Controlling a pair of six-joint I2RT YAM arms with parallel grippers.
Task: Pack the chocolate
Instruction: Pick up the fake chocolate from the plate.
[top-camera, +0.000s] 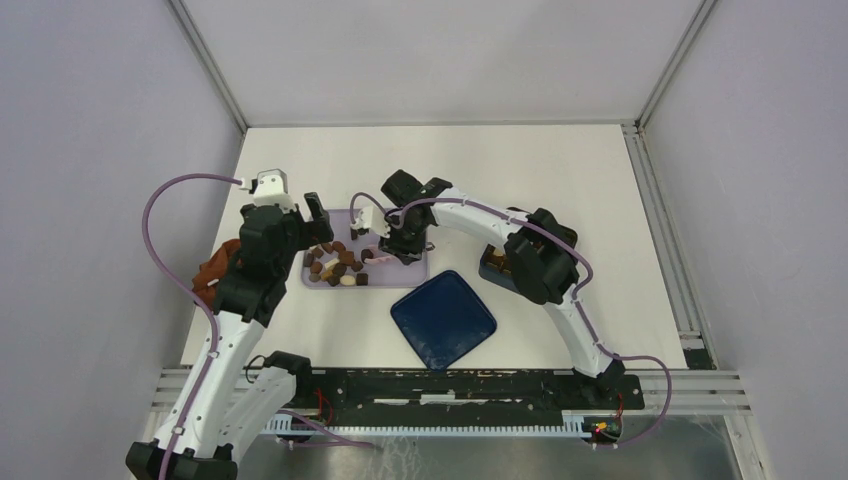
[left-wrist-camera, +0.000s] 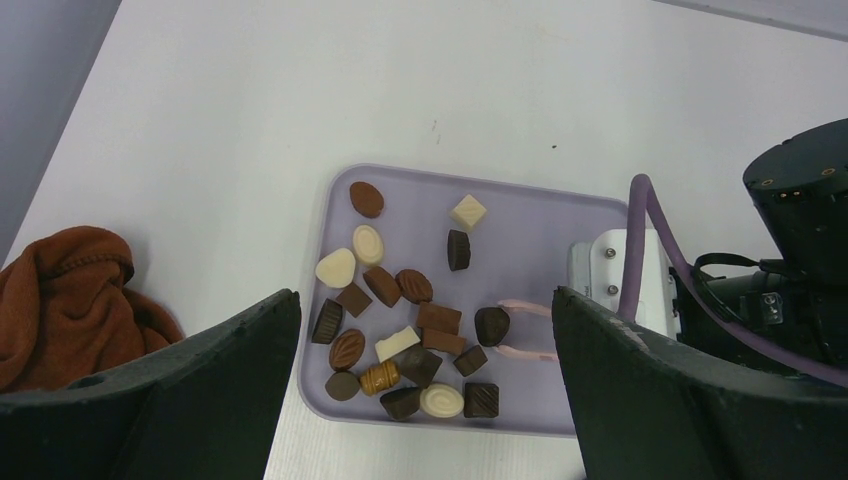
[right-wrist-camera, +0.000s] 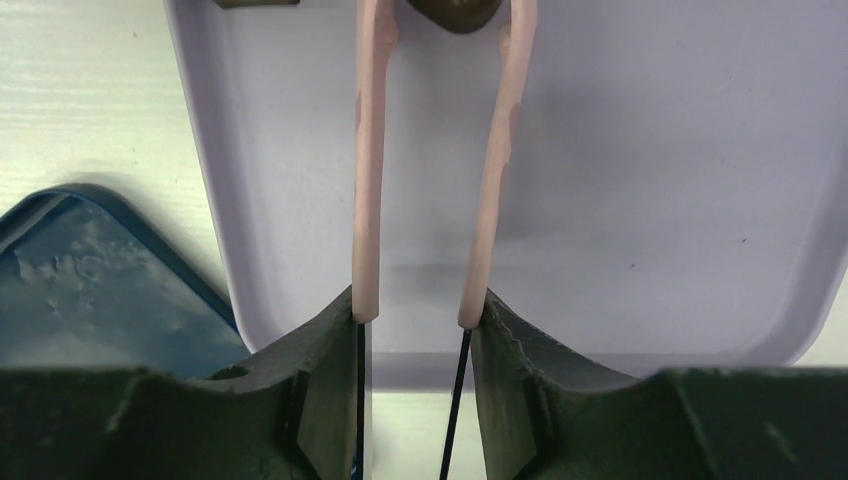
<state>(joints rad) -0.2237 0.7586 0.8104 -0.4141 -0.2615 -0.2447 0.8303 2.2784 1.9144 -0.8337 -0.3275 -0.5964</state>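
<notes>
Several chocolate pieces (left-wrist-camera: 400, 330), dark, mid brown and cream-white, lie on a lavender tray (left-wrist-camera: 540, 215); they also show in the top view (top-camera: 335, 265). My right gripper (right-wrist-camera: 415, 320) is partly open around the pink tongs (right-wrist-camera: 370, 180). The tong tips stand on either side of a dark chocolate (left-wrist-camera: 491, 325), seen at the top edge of the right wrist view (right-wrist-camera: 455, 12). I cannot tell if they pinch it. My left gripper (left-wrist-camera: 425, 300) is open and empty above the tray's left part (top-camera: 318, 222).
A reddish-brown cloth (top-camera: 212, 272) lies left of the tray. A dark blue lid (top-camera: 443, 318) lies in front of the tray, to its right. A dark box (top-camera: 492, 262) sits partly hidden under my right arm. White walls enclose the table.
</notes>
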